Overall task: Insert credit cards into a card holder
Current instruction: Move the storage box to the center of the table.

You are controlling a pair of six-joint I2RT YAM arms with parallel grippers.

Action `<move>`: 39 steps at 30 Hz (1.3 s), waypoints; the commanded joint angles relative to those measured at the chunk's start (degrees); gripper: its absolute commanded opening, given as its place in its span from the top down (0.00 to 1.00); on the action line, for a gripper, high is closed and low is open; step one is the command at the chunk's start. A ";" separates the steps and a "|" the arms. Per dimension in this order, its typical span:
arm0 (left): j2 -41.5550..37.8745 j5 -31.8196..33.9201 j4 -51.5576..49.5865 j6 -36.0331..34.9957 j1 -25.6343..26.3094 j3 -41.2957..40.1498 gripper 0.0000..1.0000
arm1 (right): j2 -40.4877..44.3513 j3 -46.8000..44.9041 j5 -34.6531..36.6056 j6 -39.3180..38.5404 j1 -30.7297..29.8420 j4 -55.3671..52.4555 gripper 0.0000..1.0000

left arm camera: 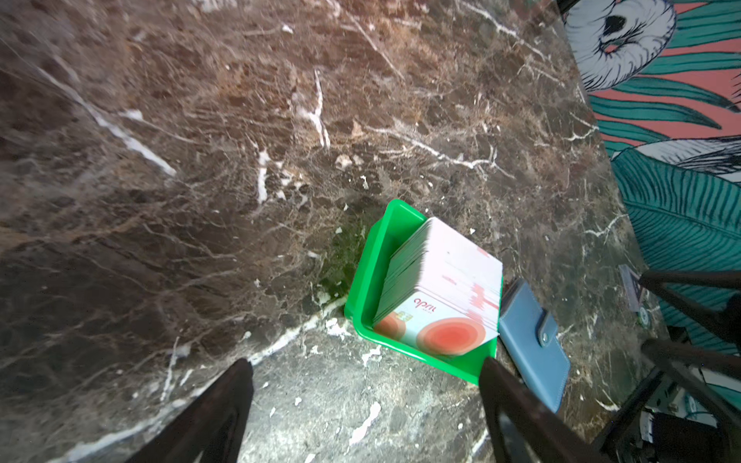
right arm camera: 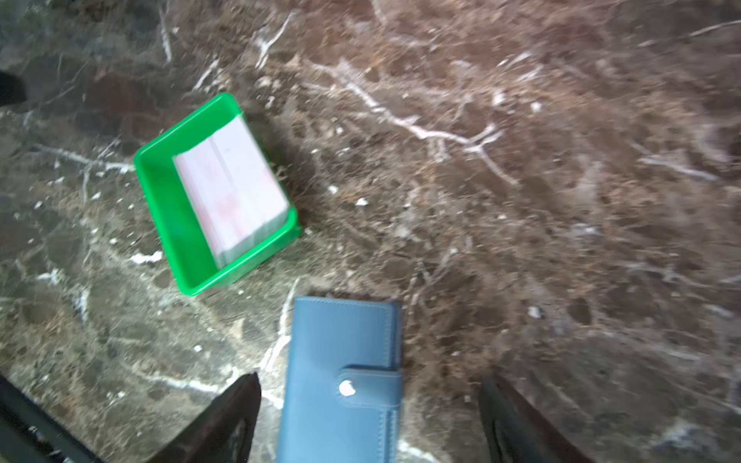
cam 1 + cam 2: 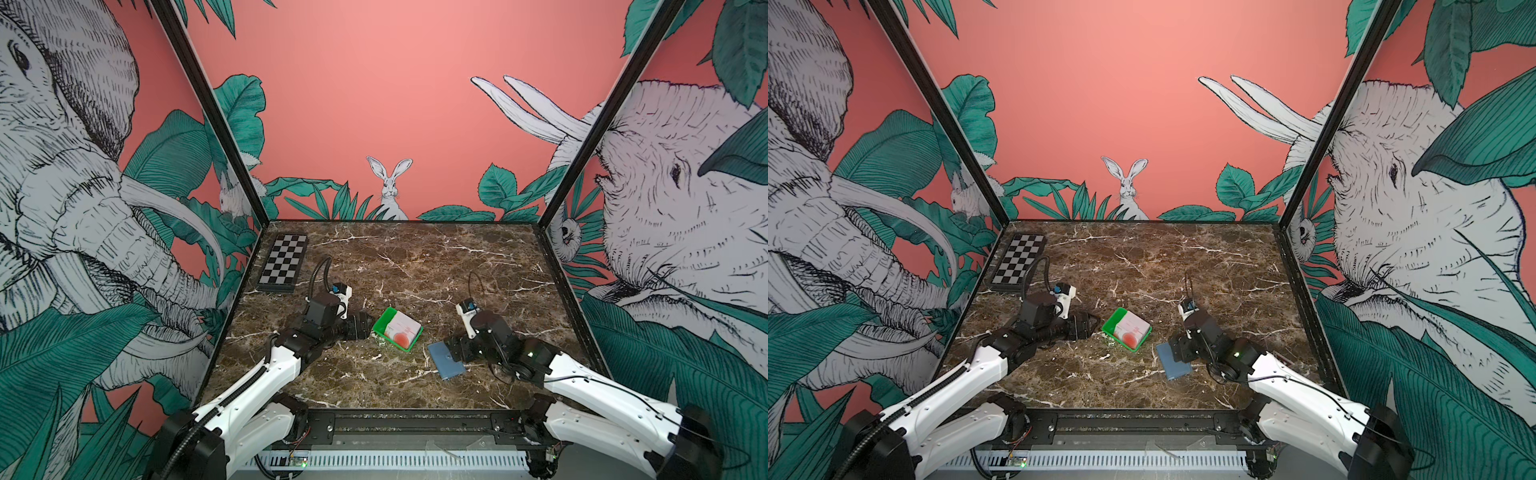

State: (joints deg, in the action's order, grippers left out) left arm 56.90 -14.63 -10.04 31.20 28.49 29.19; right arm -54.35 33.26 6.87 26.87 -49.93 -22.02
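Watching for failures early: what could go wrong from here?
The card holder lies snapped shut on marble; the right gripper could push it sliding instead of opening it. The credit cards lean packed in the green tray; the left gripper, fingers open, may pinch several or tip the tray.

One green tray (image 3: 379, 328), one thick stack of cards (image 3: 402, 327) too many to count, one blue holder (image 3: 445, 360), one checkerboard (image 3: 283, 264), one marble table (image 3: 415, 257), two arms, left gripper (image 1: 365, 360), right gripper (image 2: 371, 377)

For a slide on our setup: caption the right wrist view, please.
Right gripper, jaws open, over the closed card holder; credit cards stacked in a green tray nearby.
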 commanded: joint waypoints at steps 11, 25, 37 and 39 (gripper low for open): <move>11.56 -8.77 11.10 7.73 0.54 -1.76 0.24 | -19.02 8.53 9.13 12.76 -16.36 8.87 0.33; 16.46 -8.83 16.74 9.57 1.11 -3.48 0.28 | -30.05 15.01 13.63 19.31 -18.49 6.89 0.12; 17.21 -9.18 15.61 9.03 1.59 -3.25 0.28 | -29.57 15.18 11.89 17.85 -20.29 5.36 0.05; 16.94 -9.19 14.85 8.85 1.75 -3.14 0.28 | -30.29 15.59 11.76 17.62 -20.63 5.28 0.16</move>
State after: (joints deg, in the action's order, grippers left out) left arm 73.97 -23.22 5.61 39.99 29.71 26.09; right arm -84.58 47.59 18.70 45.50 -69.93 -15.77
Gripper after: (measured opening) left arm 0.716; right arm 0.867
